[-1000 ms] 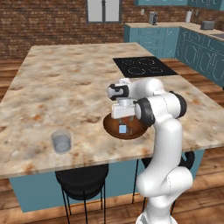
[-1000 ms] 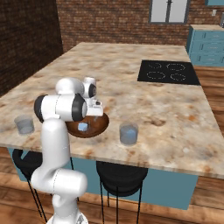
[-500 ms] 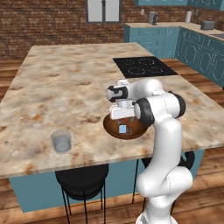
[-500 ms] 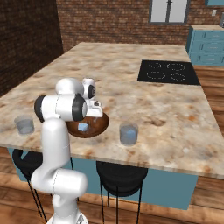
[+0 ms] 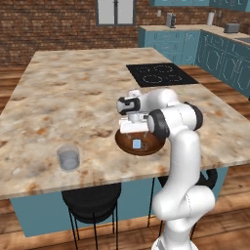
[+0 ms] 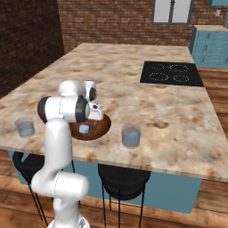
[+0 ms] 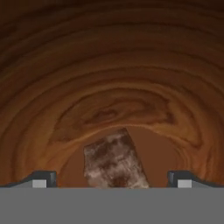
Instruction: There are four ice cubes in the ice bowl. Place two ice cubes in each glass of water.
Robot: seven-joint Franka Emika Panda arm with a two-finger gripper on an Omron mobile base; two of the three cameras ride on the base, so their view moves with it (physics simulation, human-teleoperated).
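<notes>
Reaching down into the ice bowl, the pincer is hanging low over the wooden floor of the bowl with its two fingertips spread wide apart, and an ice cube is lying between them, not yet pinched. The step in hand is judged to be the pick-up of a cube, with delivery to a glass still to come.

In the left base view the bowl is sitting close to the near edge of the worktop, under the hand, and one pale cube is showing in it; how many others are lying there cannot be told, since the hand is covering part of the bowl. One glass of water is standing well apart from the bowl toward the near left corner, and a second glass is standing just beside the bowl on its other side, also along the near edge. Whether either glass is already holding ice cannot be told.

Next, the move is calling for a slight descent so the tips are bracketing the cube's sides, then a gentle squeeze, since a small slick cube is likely to squirt out if caught off-centre.
</notes>
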